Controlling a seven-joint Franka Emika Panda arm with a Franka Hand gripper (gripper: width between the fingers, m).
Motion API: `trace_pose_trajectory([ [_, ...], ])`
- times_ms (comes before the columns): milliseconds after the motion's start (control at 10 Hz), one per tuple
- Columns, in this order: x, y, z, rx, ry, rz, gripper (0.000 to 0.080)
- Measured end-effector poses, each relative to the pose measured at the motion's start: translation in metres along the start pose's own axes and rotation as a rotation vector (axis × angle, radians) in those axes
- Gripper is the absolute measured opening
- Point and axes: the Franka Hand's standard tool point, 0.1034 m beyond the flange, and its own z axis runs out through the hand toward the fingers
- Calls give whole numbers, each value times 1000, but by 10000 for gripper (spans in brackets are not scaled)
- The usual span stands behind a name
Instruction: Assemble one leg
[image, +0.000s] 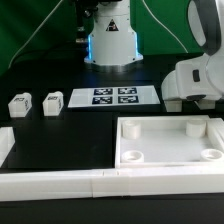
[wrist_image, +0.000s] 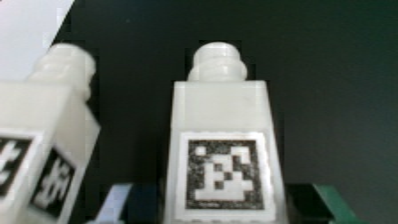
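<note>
Nearest in the wrist view are the two dark fingers (wrist_image: 329, 197) of the gripper (wrist_image: 226, 203), one at each side of a leg (wrist_image: 224, 120). The jaws stand about as wide as this leg, but we cannot tell if they press on it or only flank it.

The leg is a white block. The face toward the camera carries a black-and-white tag (wrist_image: 226, 170), and the far end narrows to a short rounded peg (wrist_image: 215, 58). Just beside it, with a dark gap between, is a second leg (wrist_image: 54, 120) of the same shape, cut by the picture edge. Both are on the black table (wrist_image: 329, 60).

In the exterior view a white rail (image: 100, 182) is nearest, running along the front. Behind it, at the exterior view's right, lies the big white panel (image: 170, 128), a shallow tray with a raised rim. Inside it we see its round sockets (image: 132, 155) near the corners.

Farther back, at the exterior view's left, a third leg (image: 18, 103) and a fourth leg (image: 52, 101) sit near each other, well apart from the arm (image: 195, 80). The marker board (image: 113, 96) lies between them and the arm. The robot base (image: 110, 40) is farthest.

Only the wrist view shows the fingers and most of the two legs by them, because in the exterior view the white body of the arm covers most of that place. Only the exterior view shows the panel, the rail and the other two legs.
</note>
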Motion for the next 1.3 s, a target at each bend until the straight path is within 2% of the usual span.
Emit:
trace_pose_trajectory([
  [100, -5, 1, -19, 7, 70, -22, 294],
  [200, -23, 7, -39, 6, 104, -48, 294],
  [300, -29, 10, -55, 4, 160, -71, 294],
  [400, -31, 12, -79, 0, 335, -79, 294],
  [500, -47, 16, -98, -19, 475, -86, 294],
  [600, -57, 17, -108, -18, 552, -77, 294],
  [800, -59, 16, -130, 1, 687, -58, 294],
  [1000, -57, 15, -131, 19, 897, -71, 294],
  [1100, -58, 15, -127, 23, 942, -73, 294],
  [1200, -58, 16, -126, 22, 933, -71, 294],
  [1300, -57, 18, -132, 22, 940, -73, 294],
])
